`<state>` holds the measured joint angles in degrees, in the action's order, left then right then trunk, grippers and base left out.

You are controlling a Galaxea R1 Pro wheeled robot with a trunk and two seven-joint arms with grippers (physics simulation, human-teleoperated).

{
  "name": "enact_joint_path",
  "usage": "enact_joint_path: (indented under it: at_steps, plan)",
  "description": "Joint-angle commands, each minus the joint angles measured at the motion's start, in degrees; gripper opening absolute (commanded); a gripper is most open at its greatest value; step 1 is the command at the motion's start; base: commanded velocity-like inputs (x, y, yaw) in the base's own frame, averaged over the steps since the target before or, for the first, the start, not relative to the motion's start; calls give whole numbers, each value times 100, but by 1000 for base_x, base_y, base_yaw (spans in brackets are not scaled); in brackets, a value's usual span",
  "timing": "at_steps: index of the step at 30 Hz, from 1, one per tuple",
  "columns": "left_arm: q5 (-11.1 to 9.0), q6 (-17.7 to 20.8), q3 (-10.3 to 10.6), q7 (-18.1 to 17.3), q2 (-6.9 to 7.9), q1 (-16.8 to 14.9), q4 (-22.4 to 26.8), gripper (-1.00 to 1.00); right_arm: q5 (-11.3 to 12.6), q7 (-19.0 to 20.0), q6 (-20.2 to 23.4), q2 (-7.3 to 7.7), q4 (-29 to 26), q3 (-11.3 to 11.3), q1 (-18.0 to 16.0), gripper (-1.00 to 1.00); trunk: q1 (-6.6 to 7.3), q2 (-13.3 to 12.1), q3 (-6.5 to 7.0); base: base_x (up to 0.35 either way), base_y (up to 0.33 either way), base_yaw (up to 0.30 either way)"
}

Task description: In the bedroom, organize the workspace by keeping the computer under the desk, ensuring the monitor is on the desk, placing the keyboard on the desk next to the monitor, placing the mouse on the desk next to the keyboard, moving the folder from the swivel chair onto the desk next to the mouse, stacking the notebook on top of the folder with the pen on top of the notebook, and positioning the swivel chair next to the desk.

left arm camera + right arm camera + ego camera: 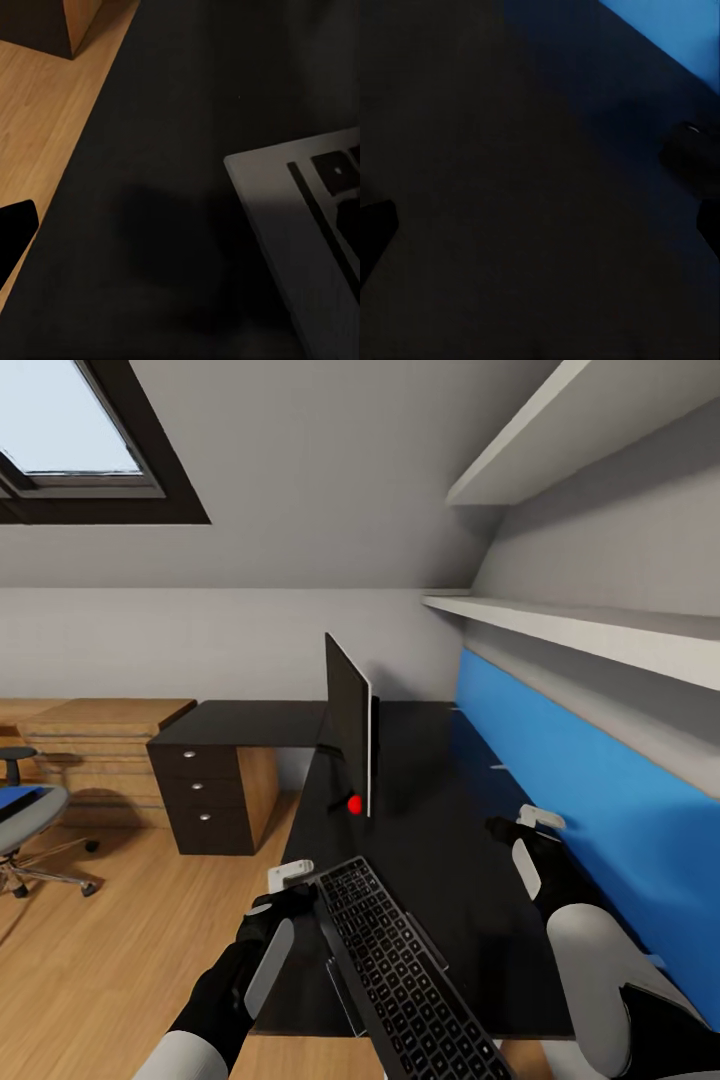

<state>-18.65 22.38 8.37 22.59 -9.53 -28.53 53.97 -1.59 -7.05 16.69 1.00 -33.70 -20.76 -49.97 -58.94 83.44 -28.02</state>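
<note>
1. Keyboard (405, 970) sits on the desk (440, 840), near edge overhanging toward us, so it needs nudging in beside the monitor (349, 725).
2. Left gripper (290, 895) hovers at its corner; jaw state I cannot tell.
3. Right gripper (515, 830) idles near the blue panel (590, 780), grasp unclear.
</note>
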Motion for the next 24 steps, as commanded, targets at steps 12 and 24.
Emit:
enact_joint_path:
  at_steps: [12, 24]
  plan:
    - [-60, 12, 15, 53, 3, -4, 8, 100, -21, -12, 28, 6, -8, -7, -4, 100, -1, 4, -6, 34, -33, 0]
    - [-60, 0, 15, 58, 3, -4, 8, 100, -25, -15, 27, 8, -12, -7, -4, 100, -1, 4, -6, 126, -134, 0]
